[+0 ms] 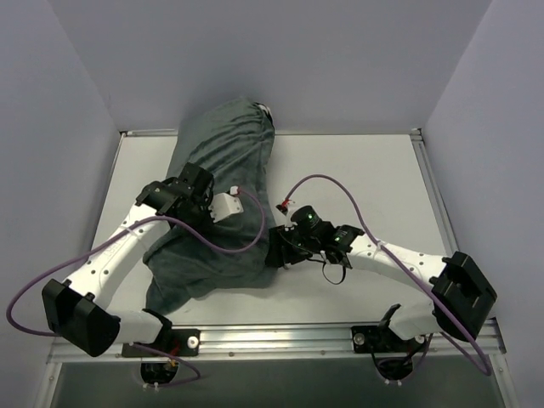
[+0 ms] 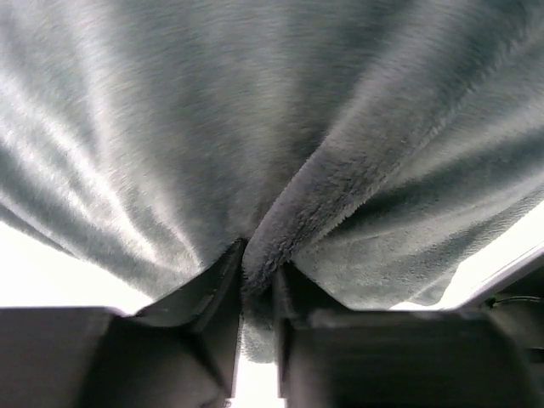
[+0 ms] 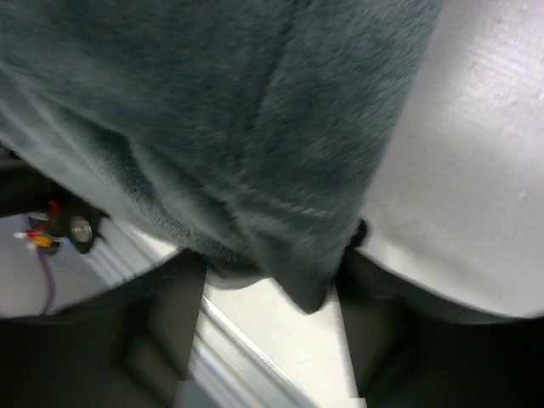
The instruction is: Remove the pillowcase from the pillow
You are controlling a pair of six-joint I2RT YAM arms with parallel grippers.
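Two arms on the grey pillowcase (image 1: 225, 144), lying far-centre to near-left on table (image 1: 365, 170) w/ pillow hidden inside: left gripper (image 2: 257, 280) pinches a fold, prob. to peel fabric, right gripper (image 3: 265, 289) straddles near-right edge, grip unclear.

A robotics lab test cell: two white-and-black robot arms, the left arm (image 1: 119, 251) and the right arm (image 1: 408, 259), stand bolted to an aluminium rail (image 1: 280, 338) at the near edge of a white table (image 1: 365, 161), purple cables (image 1: 321, 177) looping from their joints, plain pale walls (image 1: 297, 51) boxing in the bench on three sides
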